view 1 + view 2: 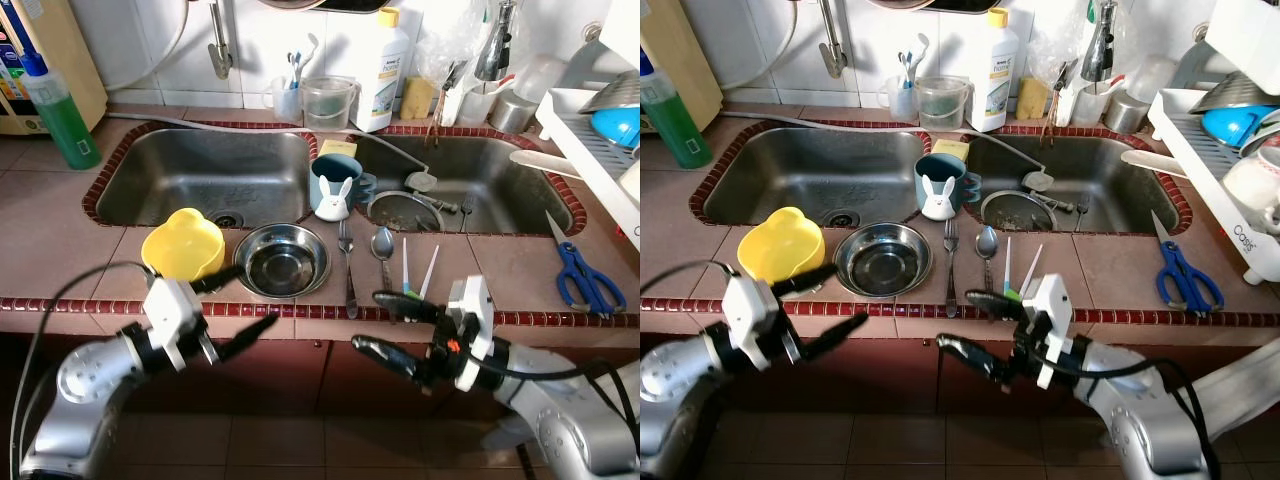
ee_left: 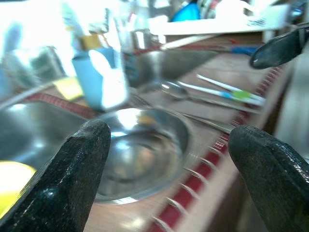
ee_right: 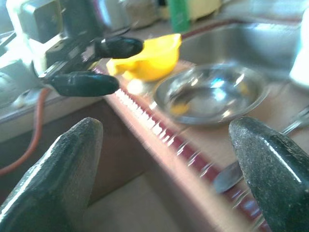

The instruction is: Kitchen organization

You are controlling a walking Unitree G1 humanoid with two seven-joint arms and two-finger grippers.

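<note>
Left eye view: steel bowl [image 1: 282, 260] is sitting just beyond the left gripper [image 1: 236, 305], nearer it than the right gripper [image 1: 388, 322]; both jaws are gaping empty.

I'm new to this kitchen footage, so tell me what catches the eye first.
A bright yellow bowl sits on the tiled counter in front of the left sink, beside a shiny steel bowl. Just behind them stands a blue cup with a white rabbit figure. In the foreground the left tool and right tool hover open at the counter's edge, holding nothing.
</note>
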